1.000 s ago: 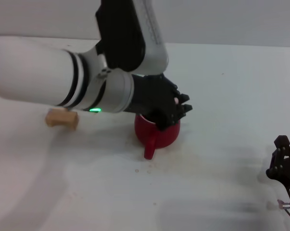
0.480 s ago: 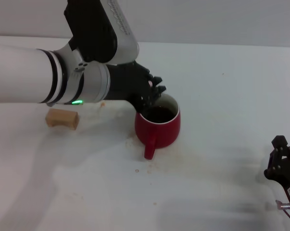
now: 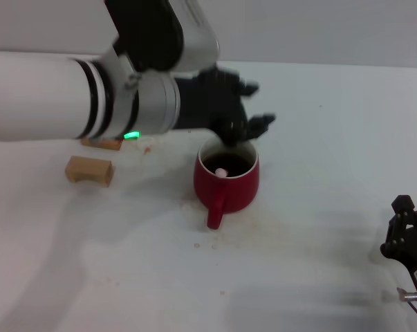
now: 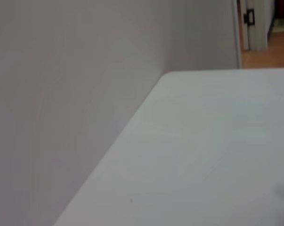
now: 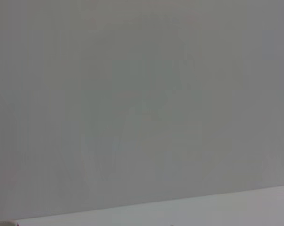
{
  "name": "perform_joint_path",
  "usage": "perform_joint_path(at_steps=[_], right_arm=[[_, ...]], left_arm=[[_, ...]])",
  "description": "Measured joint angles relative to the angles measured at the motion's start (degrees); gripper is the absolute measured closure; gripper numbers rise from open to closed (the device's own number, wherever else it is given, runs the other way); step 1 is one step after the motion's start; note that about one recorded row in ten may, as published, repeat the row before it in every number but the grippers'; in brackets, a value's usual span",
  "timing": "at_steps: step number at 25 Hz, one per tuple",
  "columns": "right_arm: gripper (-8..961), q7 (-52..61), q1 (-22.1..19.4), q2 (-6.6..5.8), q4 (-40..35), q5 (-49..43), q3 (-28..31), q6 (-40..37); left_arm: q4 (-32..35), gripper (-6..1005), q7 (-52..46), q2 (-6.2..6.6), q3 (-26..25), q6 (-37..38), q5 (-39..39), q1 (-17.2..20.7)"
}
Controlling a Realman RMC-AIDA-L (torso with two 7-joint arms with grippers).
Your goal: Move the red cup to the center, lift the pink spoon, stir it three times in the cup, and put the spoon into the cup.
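We see the cup mid-desk, the spoon's pink tip showing in its dark liquid. The left end effector hangs just above the cup's far rim, fingers spread, holding nothing. The right end effector sits parked at the desk's right edge; it is closed and empty.

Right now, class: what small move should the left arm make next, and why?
Probably draw the left claw up and back from the red cup: the pink spoon already shows in the dark liquid, and the claw hangs above the rim, holding nothing.
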Motion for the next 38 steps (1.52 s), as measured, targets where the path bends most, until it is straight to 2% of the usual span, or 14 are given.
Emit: perform_joint_path(at_steps=[4, 9, 13, 15, 20, 24, 28, 30, 34, 35, 38], right_arm=[[953, 0.0, 0.0, 0.00, -0.1, 0.2, 0.1, 0.0], [953, 0.0, 0.0, 0.01, -0.7, 0.3, 0.3, -0.5], [953, 0.0, 0.1, 0.00, -0.8, 0.3, 0.5, -0.7], [953, 0.0, 0.1, 0.00, -0.8, 0.3, 0.6, -0.7], [953, 0.0, 0.2, 0.01, -0.8, 0.3, 0.6, -0.7], [953, 0.0, 0.2, 0.00, -0.9, 0.3, 0.5, -0.8], [953, 0.0, -0.1, 0.02, -1.7, 0.3, 0.1, -1.4], [953, 0.0, -0.2, 0.02, -1.9, 0.3, 0.0, -1.5], [953, 0.0, -0.5, -0.05, -2.1, 0.3, 0.0, -1.5], [953, 0.0, -0.6, -0.07, -2.1, 0.3, 0.0, -1.5], [953, 0.0, -0.6, -0.11, -2.3, 0.3, 0.0, -1.5]], left_arm=[[-4.3, 557, 0.7, 0.09, 0.3, 11.0, -3.9, 4.3], [-9.2, 449, 11.5, 0.43, 3.2, 37.8, -20.0, 13.8], [-11.7, 291, 13.6, 0.35, 4.3, 49.2, -30.7, 17.1], [-12.5, 201, 13.0, 0.29, 4.2, 51.4, -35.3, 17.6], [-14.4, 163, 12.7, 0.12, 0.6, 50.6, -46.5, 16.3], [-16.5, 154, 13.4, -0.11, -2.0, 49.1, -49.7, 13.5], [-18.9, 154, 16.8, -0.12, -0.5, 54.0, -44.3, 11.1], [-19.6, 153, 17.8, -0.01, 2.8, 59.8, -37.8, 10.7], [-17.8, 154, 17.3, 0.19, 13.4, 76.6, -18.5, 10.6], [-15.9, 154, 16.9, 0.22, 17.4, 83.3, -10.8, 10.8], [-9.9, 155, 13.5, 0.27, 24.4, 96.2, 1.9, 11.4]])
